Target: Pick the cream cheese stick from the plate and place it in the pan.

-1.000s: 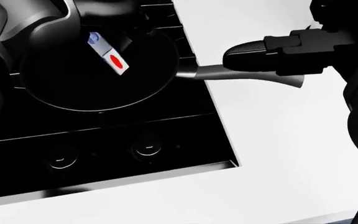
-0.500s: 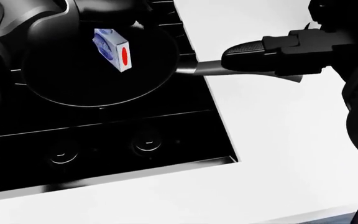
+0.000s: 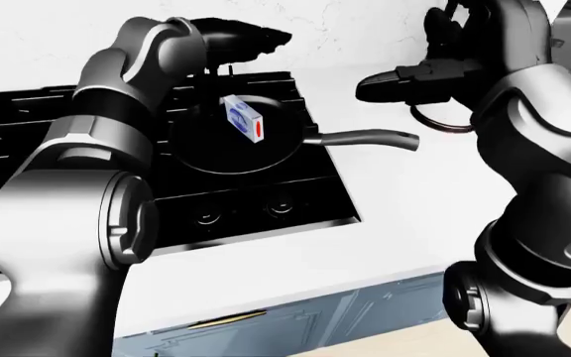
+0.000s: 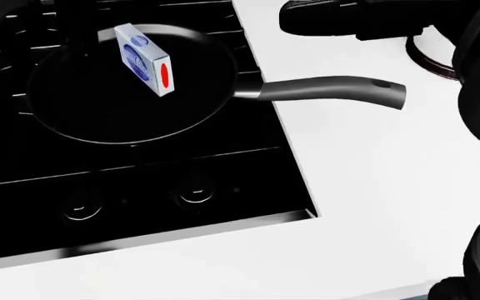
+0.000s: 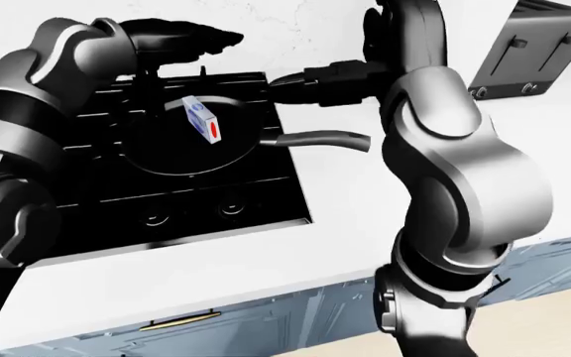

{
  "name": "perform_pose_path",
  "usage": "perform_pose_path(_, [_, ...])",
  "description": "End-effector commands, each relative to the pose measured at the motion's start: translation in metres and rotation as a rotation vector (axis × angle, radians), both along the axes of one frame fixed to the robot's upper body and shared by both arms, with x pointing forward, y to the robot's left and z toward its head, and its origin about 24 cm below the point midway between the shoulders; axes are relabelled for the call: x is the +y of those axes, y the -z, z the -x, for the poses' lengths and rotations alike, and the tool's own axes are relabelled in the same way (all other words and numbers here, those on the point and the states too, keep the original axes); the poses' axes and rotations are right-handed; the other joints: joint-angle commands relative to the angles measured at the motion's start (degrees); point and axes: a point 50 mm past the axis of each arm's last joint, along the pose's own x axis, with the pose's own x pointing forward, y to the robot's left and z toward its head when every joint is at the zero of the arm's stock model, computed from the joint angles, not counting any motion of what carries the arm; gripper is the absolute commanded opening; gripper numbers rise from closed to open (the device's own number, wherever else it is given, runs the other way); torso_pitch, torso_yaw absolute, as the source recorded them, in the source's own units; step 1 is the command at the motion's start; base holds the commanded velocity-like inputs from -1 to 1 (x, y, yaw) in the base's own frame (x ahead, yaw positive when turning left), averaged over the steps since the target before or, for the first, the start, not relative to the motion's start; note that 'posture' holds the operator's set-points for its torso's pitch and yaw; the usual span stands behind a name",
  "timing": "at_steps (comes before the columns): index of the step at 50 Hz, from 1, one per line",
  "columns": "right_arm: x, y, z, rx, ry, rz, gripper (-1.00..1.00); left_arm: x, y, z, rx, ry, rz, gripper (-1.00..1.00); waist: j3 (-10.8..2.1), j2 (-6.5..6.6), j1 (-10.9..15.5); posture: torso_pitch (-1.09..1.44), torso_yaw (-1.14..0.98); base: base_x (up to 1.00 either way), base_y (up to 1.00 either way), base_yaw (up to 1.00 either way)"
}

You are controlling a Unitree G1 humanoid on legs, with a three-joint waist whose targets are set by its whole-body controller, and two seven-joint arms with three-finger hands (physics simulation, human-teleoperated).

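Cream cheese stick [image 4: 145, 59] in pan [image 4: 73, 122]; left robot hand [image 3: 251, 37] empty, fingers apart; right robot hand [image 3: 385, 80] state unclear

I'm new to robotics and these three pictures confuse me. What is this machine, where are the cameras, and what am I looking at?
It is a simulated humanoid robot, steered remotely by a person. All three cameras sit on its head: two eye views showing nearly the same scene, and a head view looking down steeply. The grey and black limbs are its own arms. On a white counter lies a black stove with a dark pan on it, its handle pointing to the view's right. A small blue-and-white box with a red spot, the cream cheese stick, stands tilted in the pan. The left robot hand hovers above the pan, fingers open, holding nothing. The right robot hand hangs over the counter, also empty. A toaster stands at the right-eye view's top right.
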Motion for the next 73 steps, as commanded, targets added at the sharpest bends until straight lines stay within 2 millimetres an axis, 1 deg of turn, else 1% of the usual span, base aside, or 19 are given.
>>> perform_pose_path(1, [0.001,-0.018,0.004,-0.088,0.002,0.003,1.00,0.002,-0.032,0.006,-0.057,-0.017,0.102,1.00,-1.82,0.03,-0.05,0.00,0.00,0.00,0.00,0.00])
perform_pose_path(4, [0.005,-0.026,-0.005,-0.082,0.001,0.022,1.00,0.007,-0.040,0.007,-0.058,-0.029,0.172,1.00,-1.72,-0.01,-0.06,0.00,0.00,0.00,0.00,0.00])
perform_pose_path(9, [0.012,-0.029,-0.013,-0.071,-0.006,0.058,1.00,0.018,-0.052,0.007,-0.002,-0.104,0.308,1.00,-1.68,-0.02,-0.13,0.00,0.00,0.00,0.00,0.00])
perform_pose_path(13, [0.012,-0.036,-0.017,-0.072,-0.008,0.073,1.00,0.018,-0.062,0.009,0.010,-0.130,0.391,1.00,-1.59,0.01,-0.03,0.00,0.00,0.00,0.00,0.00])
perform_pose_path(19, [0.008,-0.043,-0.021,-0.077,-0.004,0.082,1.00,0.019,-0.082,0.014,0.009,-0.158,0.613,1.00,-1.37,-0.02,0.05,0.00,0.00,0.00,0.00,0.00])
perform_pose_path(23, [0.007,-0.046,-0.025,-0.081,-0.004,0.088,1.00,0.022,-0.084,0.016,0.036,-0.173,0.686,1.00,-1.23,-0.01,-0.03,0.00,0.00,0.00,0.00,0.00])
perform_pose_path(24, [0.006,-0.047,-0.026,-0.082,-0.003,0.092,1.00,0.024,-0.086,0.017,0.054,-0.180,0.756,1.00,-1.21,0.00,-0.06,0.00,0.00,0.00,0.00,0.00])
perform_pose_path(26, [0.005,-0.050,-0.030,-0.086,0.001,0.097,1.00,0.030,-0.086,0.018,0.022,-0.200,0.801,1.00,-1.19,0.11,-0.11,0.00,0.00,0.00,0.00,0.00])
perform_pose_path(27, [0.005,-0.052,-0.031,-0.090,0.004,0.105,1.00,0.035,-0.085,0.019,-0.045,-0.227,0.803,1.00,-1.18,0.17,-0.18,0.00,0.00,0.00,0.00,0.00])
perform_pose_path(28, [0.004,-0.054,-0.031,-0.092,0.006,0.107,1.00,0.036,-0.084,0.018,-0.022,-0.227,0.858,1.00,-1.16,0.22,-0.24,0.00,0.00,0.00,0.00,0.00])
perform_pose_path(29, [0.004,-0.056,-0.031,-0.094,0.007,0.108,1.00,0.038,-0.080,0.019,-0.056,-0.239,0.843,1.00,-1.22,0.27,-0.30,0.00,0.00,0.00,0.00,0.00])
perform_pose_path(31, [0.004,-0.059,-0.031,-0.099,0.005,0.107,1.00,0.040,-0.077,0.021,-0.072,-0.249,0.924,1.00,-1.19,0.38,-0.36,0.00,0.00,0.00,0.00,0.00])
perform_pose_path(45, [0.005,-0.078,-0.041,-0.137,0.019,0.137,1.00,0.054,-0.097,0.047,-0.163,-0.274,1.222,1.00,-0.86,0.54,-0.58,0.00,0.00,0.00,0.00,0.00])
perform_pose_path(48, [0.008,-0.077,-0.043,-0.145,0.022,0.156,1.00,0.056,-0.097,0.052,-0.179,-0.271,1.270,1.00,-0.78,0.67,-0.57,0.00,0.00,0.00,0.00,0.00])
perform_pose_path(52, [0.007,-0.077,-0.045,-0.164,0.036,0.165,1.00,0.061,-0.088,0.058,-0.194,-0.287,1.330,1.00,-0.76,0.86,-0.65,0.00,0.00,0.00,0.00,0.00])
perform_pose_path(59, [0.010,-0.075,-0.044,-0.216,0.073,0.214,1.00,0.062,-0.058,0.065,-0.219,-0.294,1.422,1.00,-0.84,1.08,-0.69,0.00,0.00,0.00,0.00,0.00])
perform_pose_path(64, [0.011,-0.083,-0.041,-0.275,0.083,0.210,1.00,0.065,-0.057,0.070,-0.293,-0.268,1.473,1.00,-0.95,1.07,-0.74,0.00,0.00,0.00,0.00,0.00])
perform_pose_path(72, [0.013,-0.081,-0.043,-0.317,0.087,0.252,1.00,0.071,-0.062,0.081,-0.396,-0.226,1.525,1.00,-0.83,1.14,-0.85,0.00,0.00,0.00,0.00,0.00])
perform_pose_path(73, [0.013,-0.080,-0.042,-0.326,0.089,0.254,1.00,0.070,-0.065,0.085,-0.429,-0.175,1.562,1.00,-0.83,1.18,-0.83,0.00,0.00,0.00,0.00,0.00])
